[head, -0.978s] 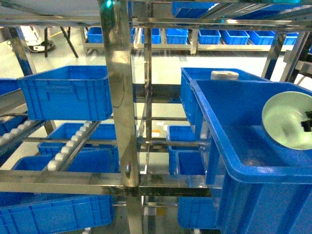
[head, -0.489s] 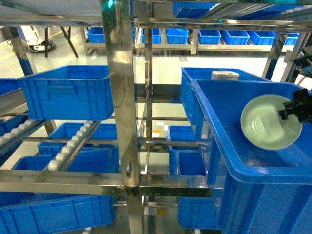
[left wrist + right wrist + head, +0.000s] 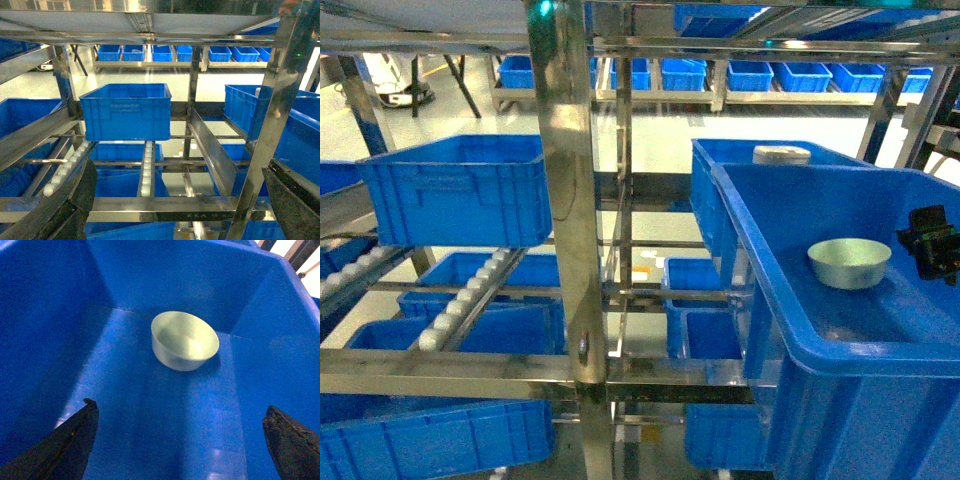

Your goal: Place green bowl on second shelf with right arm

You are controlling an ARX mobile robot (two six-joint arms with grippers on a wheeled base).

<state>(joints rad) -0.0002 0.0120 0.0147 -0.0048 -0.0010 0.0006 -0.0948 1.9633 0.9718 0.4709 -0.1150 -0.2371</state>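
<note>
Green bowl [image 3: 184,340] upright, mid-bin [image 3: 125,405], seemingly free.

The left gripper [image 3: 180,210] frames the bottom of the view, its two dark jaws set wide apart at the lower left and lower right corners with nothing between them. Beyond them stands a stainless-steel rack [image 3: 270,125] with shiny uprights and cross rails. A blue crate [image 3: 126,111] sits on a shelf level [image 3: 165,204] at centre left, resting above white roller tracks [image 3: 146,167] that run toward the camera. Another roller track slants along the left side. More blue crates show at the left edge, at the right behind the upright, and below the rails. A row of small blue bins [image 3: 172,52] lines a far rack across the pale floor.
</note>
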